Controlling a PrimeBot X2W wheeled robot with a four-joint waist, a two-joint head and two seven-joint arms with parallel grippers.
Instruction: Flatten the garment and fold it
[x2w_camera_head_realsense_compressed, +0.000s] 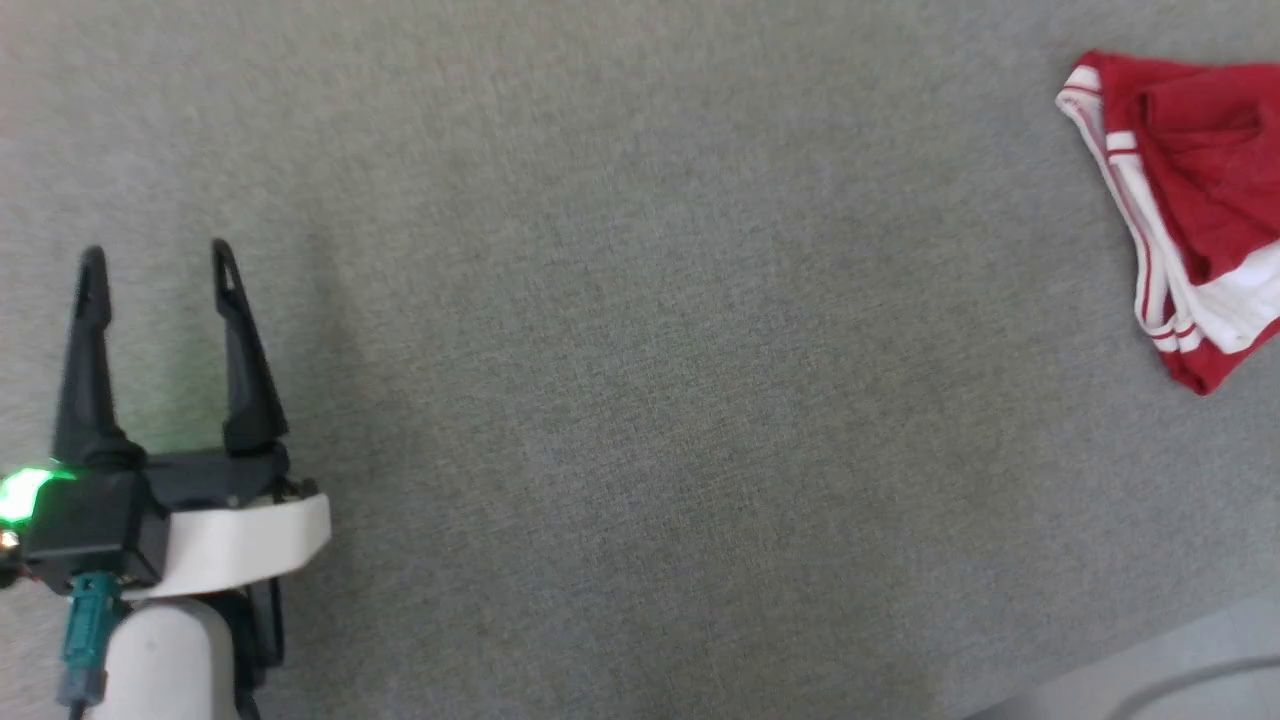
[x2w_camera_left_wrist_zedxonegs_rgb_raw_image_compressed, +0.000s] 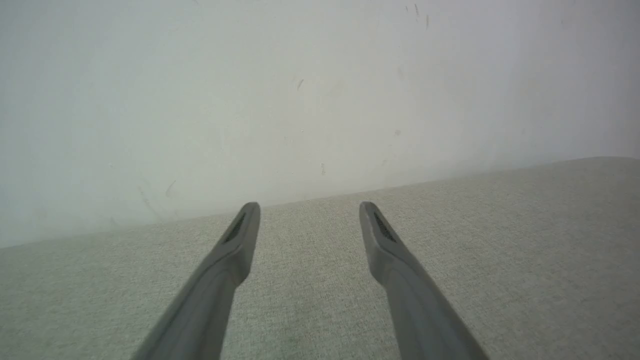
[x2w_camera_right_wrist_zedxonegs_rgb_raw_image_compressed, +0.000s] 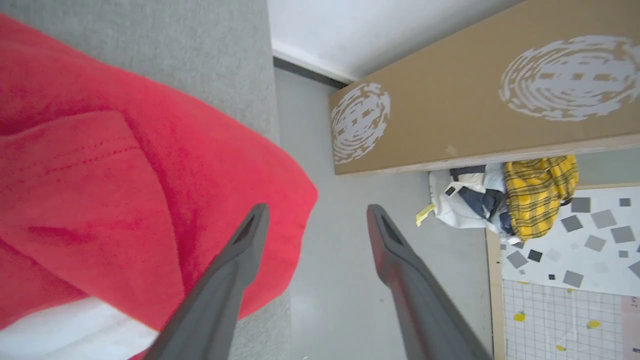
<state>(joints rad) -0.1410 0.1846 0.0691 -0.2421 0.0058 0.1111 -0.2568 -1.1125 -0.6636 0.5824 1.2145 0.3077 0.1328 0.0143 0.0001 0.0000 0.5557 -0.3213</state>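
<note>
1. Down at the lower left of the head view, my left gripper (x2w_camera_head_realsense_compressed: 156, 252) hovered over the grey cloth surface (x2w_camera_head_realsense_compressed: 640, 400). Its two dark fingers were spread apart with nothing between them, and a green light (x2w_camera_head_realsense_compressed: 25, 492) glowed on the wrist behind them.
2. Seen from my left wrist, those fingers pointed across bare grey surface towards a pale, scuffed wall (x2w_camera_left_wrist_zedxonegs_rgb_raw_image_compressed: 250, 100).
3. My right gripper (x2w_camera_right_wrist_zedxonegs_rgb_raw_image_compressed: 317, 209) was likewise spread wide and held nothing.
4. One of its fingers crossed in front of the red edge of the garment (x2w_camera_head_realsense_compressed: 1200, 200). I could not tell whether it touched the cloth. The other finger stood over the grey floor (x2w_camera_right_wrist_zedxonegs_rgb_raw_image_compressed: 305, 145).
5. From the head, the garment lay bunched at the far upper right of the surface, well apart from my left gripper and cut off by the edge of the view. It was red, with white cloth and striped trim along its near side.
6. From my right wrist, its red cloth reached past the surface's edge, with a stitched fold across it and white cloth at the bottom.
7. Beyond that edge a cardboard panel (x2w_camera_right_wrist_zedxonegs_rgb_raw_image_compressed: 475, 100) with white round prints lay across the floor. Just beside it was a heap of clothes (x2w_camera_right_wrist_zedxonegs_rgb_raw_image_compressed: 470, 200) with a yellow plaid piece (x2w_camera_right_wrist_zedxonegs_rgb_raw_image_compressed: 540, 200), and next to that a board with grey squares (x2w_camera_right_wrist_zedxonegs_rgb_raw_image_compressed: 575, 250).
</note>
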